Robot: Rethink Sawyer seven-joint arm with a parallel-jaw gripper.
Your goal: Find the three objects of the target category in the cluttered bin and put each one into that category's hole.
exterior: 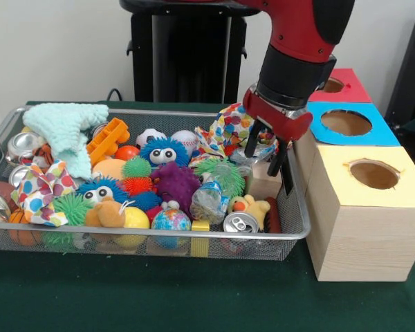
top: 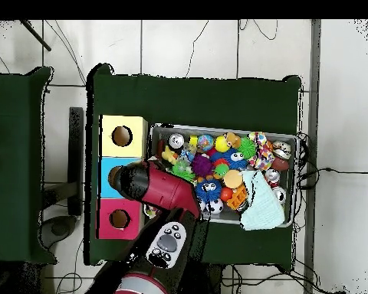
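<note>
The wire mesh bin [exterior: 301,232] is full of toys; it also shows in the overhead view [top: 218,128]. My gripper [exterior: 265,155] is low over the bin's right far corner, open, its fingers [exterior: 251,144] astride a clear plastic film bundle [exterior: 263,146]. I cannot tell whether they touch it. A second clear plastic thing, a crushed bottle, lies near the bin's front, left of a silver can [exterior: 240,223]. A third is not visible. The red-topped box's hole [exterior: 331,85] is behind and right of the gripper; it also shows in the overhead view [top: 119,219]. There the arm hides the gripper.
The blue-topped box [exterior: 384,131] and the yellow-topped box [exterior: 363,221] stand right of the bin, in front of the red one. Polka-dot cloths [exterior: 228,128], a mint knitted cloth [exterior: 69,128], furry and spiky balls and several cans crowd the bin.
</note>
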